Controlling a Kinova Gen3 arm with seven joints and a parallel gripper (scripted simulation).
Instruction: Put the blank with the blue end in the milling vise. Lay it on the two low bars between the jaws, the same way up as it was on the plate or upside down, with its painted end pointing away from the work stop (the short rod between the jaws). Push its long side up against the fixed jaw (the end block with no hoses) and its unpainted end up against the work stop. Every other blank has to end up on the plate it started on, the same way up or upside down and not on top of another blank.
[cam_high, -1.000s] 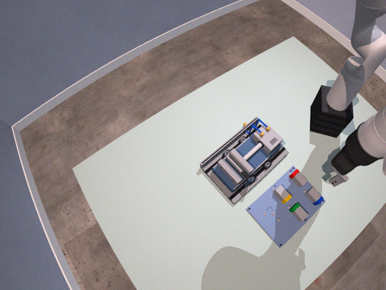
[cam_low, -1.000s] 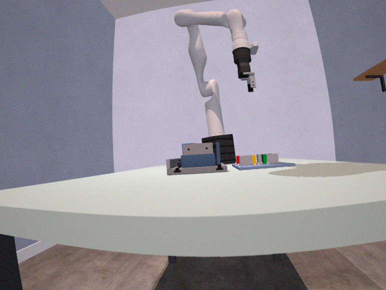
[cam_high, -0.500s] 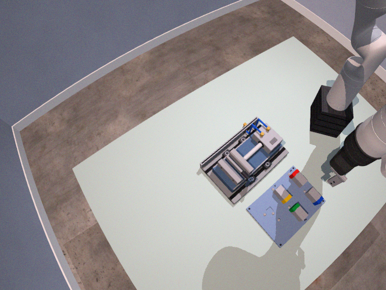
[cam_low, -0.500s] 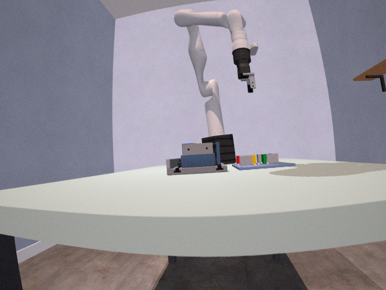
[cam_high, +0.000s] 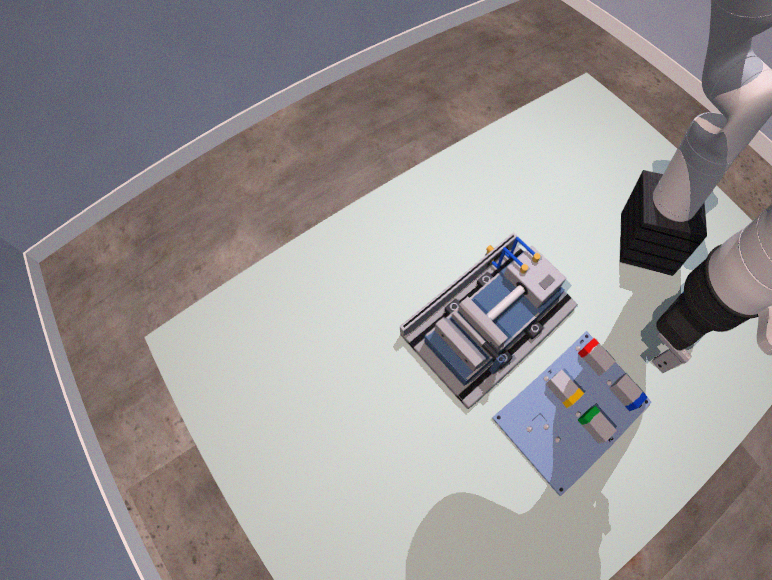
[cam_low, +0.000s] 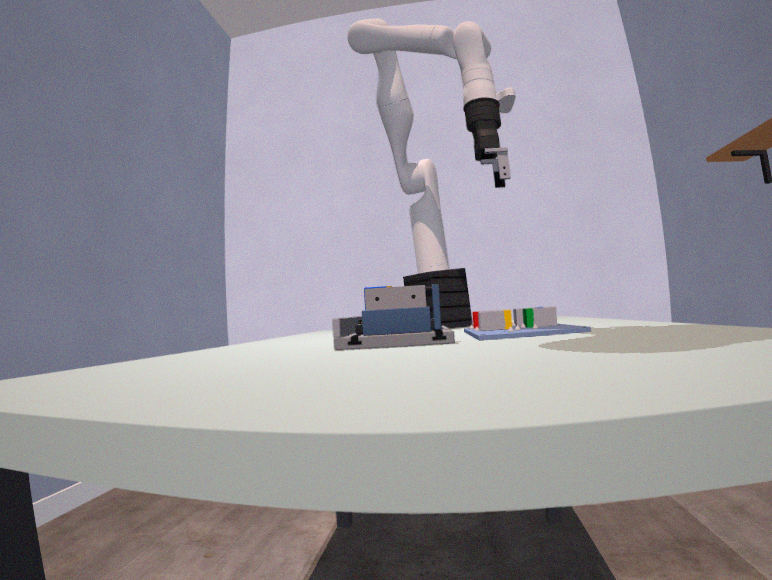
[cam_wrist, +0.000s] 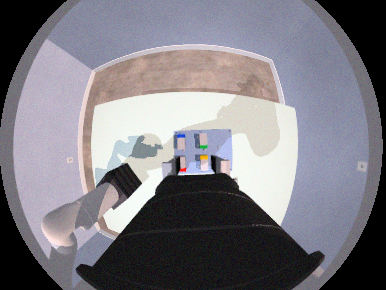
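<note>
The blank with the blue end (cam_high: 625, 389) (cam_wrist: 181, 143) lies on the blue plate (cam_high: 564, 470) (cam_low: 499, 335) (cam_wrist: 217, 136), near the corner farthest from the vise. Its blue end points toward the plate's edge. The milling vise (cam_high: 460, 344) (cam_low: 396, 322) stands beside the plate, with its fixed jaw (cam_low: 393, 299) at the end away from the hoses. The gap between its jaws holds no blank; the work stop is too small to make out. My gripper (cam_high: 667, 363) (cam_low: 500, 183) (cam_wrist: 195, 162) is open and empty, high above the table on the plate's robot-base side.
The red-ended blank (cam_high: 600, 360) (cam_wrist: 182, 163), yellow-ended blank (cam_high: 563, 384) (cam_wrist: 203, 164) and green-ended blank (cam_high: 600, 427) (cam_wrist: 203, 140) lie apart on the plate. Blue hoses (cam_high: 513, 256) rise at the vise's far end. The robot's black pedestal (cam_high: 642, 233) (cam_low: 436, 296) (cam_wrist: 121, 185) stands behind.
</note>
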